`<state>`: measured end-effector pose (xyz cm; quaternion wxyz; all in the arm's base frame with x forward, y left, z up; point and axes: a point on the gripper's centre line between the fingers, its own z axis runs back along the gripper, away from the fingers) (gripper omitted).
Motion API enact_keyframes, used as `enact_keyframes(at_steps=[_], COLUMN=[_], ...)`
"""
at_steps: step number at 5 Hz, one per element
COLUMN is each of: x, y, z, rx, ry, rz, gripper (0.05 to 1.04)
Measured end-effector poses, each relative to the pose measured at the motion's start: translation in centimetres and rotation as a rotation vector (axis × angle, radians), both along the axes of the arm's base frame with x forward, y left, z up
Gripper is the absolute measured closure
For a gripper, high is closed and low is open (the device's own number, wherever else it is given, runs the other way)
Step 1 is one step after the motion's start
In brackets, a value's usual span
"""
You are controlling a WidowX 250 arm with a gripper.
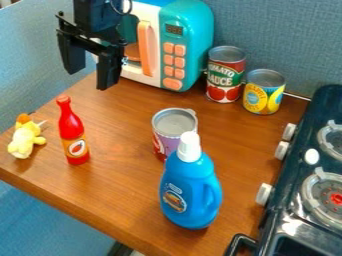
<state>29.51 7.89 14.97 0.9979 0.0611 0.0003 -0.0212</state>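
The black gripper is hung toward half past ten, its fingers spread and pointed down, with nothing pinched between them. Near it, at about nine o'clock, a red bottle is stood on the wooden table; its weight is presumably borne by the flat base, so no prop is needed. Its neck is pointed up, its long axis is upright, and its label is turned toward the camera. The toy microwave is set near twelve, its handle side turned outward (presumably so the door can be reached). Two food cans are stood beside it, toward one and two. A purple can is placed at the centre, just behind the blue bottle, which is stood between five and six.
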Motion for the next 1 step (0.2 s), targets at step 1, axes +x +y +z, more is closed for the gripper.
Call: enact_keyframes(at_steps=[1], x=[0.0], y=[0.0], z=[0.0], rx=[0.0], ry=[0.0], rz=[0.0], gripper=[0.084])
